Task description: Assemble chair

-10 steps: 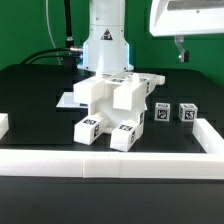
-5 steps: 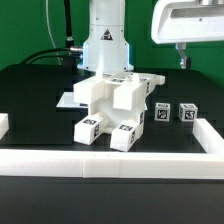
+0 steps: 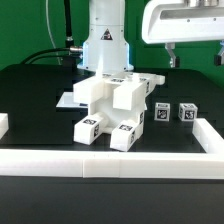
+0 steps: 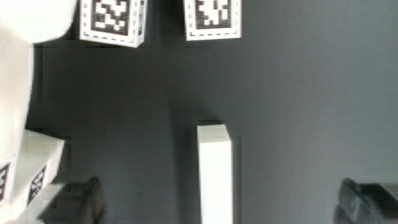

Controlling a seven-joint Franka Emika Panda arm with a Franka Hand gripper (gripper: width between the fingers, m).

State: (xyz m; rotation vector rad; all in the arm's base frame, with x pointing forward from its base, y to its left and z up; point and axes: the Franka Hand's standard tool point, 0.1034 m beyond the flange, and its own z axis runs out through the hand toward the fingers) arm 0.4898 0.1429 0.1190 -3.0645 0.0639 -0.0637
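The chair (image 3: 112, 105), a partly joined set of white blocky pieces with black-and-white tags, stands in the middle of the black table. Two small white tagged pieces (image 3: 160, 112) (image 3: 186, 113) sit apart from it on the exterior view's right; both show in the wrist view (image 4: 111, 20) (image 4: 214, 18). My gripper (image 3: 196, 58) hangs high above the table at the exterior view's upper right, open and empty. In the wrist view its dark fingertips (image 4: 75, 200) stand wide apart over bare table, above neither small piece. An edge of the chair (image 4: 18, 110) shows there.
A long white border rail (image 3: 110, 158) runs along the table's front and up the exterior view's right side (image 3: 210, 135); its end lies between my fingers in the wrist view (image 4: 214, 170). The marker board (image 3: 65, 100) lies behind the chair. The robot base (image 3: 105, 45) stands behind.
My gripper has moved toward the exterior view's left, staying high and open. The chair and the two small pieces have not moved.
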